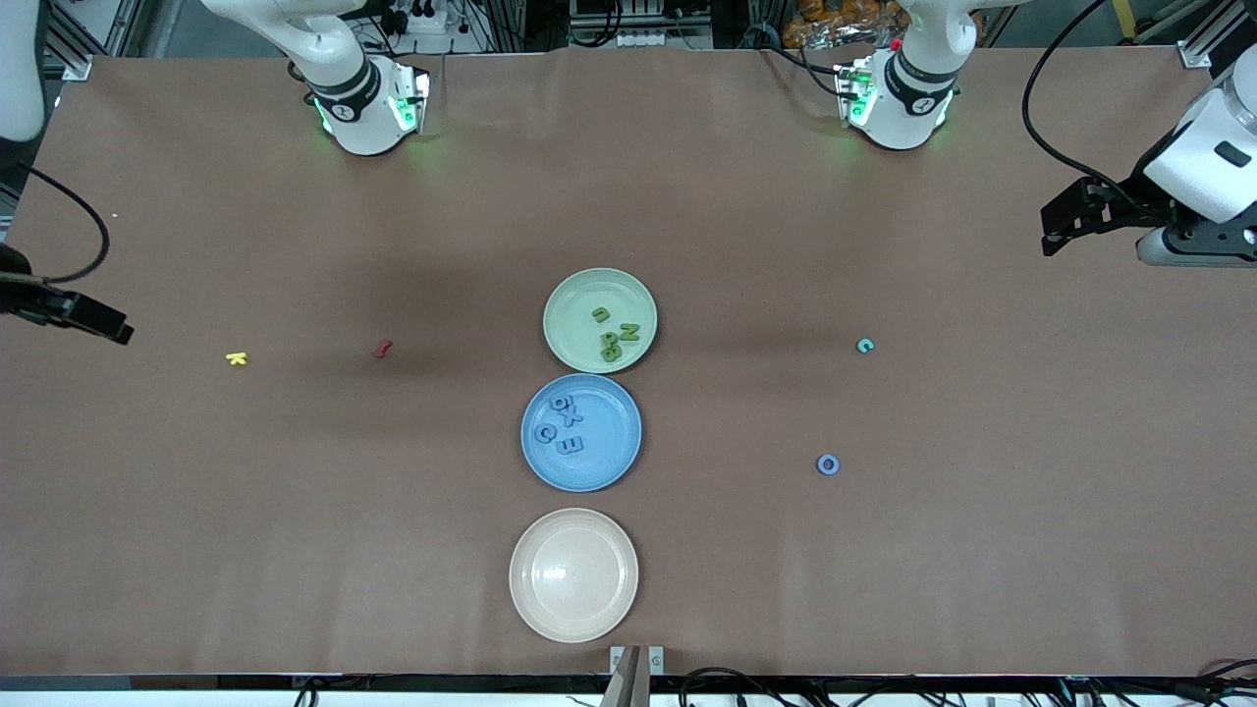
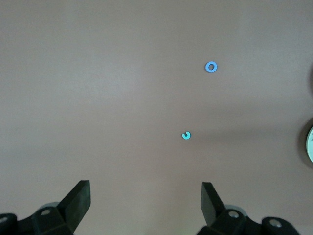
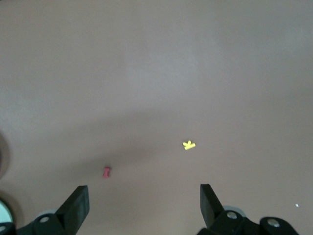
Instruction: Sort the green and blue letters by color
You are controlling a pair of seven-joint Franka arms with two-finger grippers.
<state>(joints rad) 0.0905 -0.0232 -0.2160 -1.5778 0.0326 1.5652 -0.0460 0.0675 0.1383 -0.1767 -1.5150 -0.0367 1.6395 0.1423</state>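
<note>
While most letters already sit on plates, one blue O [image 1: 828,464] lies alone on the bare table [image 1: 295,511], toward the left arm's end, nearer the front camera than a small teal C-shaped piece [image 1: 864,345]. Blue letters [image 1: 563,425] (9, X, E and a round one) lie on the blue plate [image 1: 614,462]; green letters [image 1: 616,334] (N, B, u) lie on the green plate [image 1: 574,295], which touches the blue plate's rim and sits farther from the camera. Cream plate [image 1: 573,574] sits nearest the camera in the same row. Left tool [image 2: 146,196] hangs over the table at the left arm's end, jaws wide, holding nothing; blue O and teal piece are both well apart from it. Right tool [image 3: 144,198] hangs over the right arm's end, jaws wide too, nothing held, well apart from every plate. Yellow K [image 1: 236,358] and a small red piece [image 1: 382,348] lie on the table at that end.
</note>
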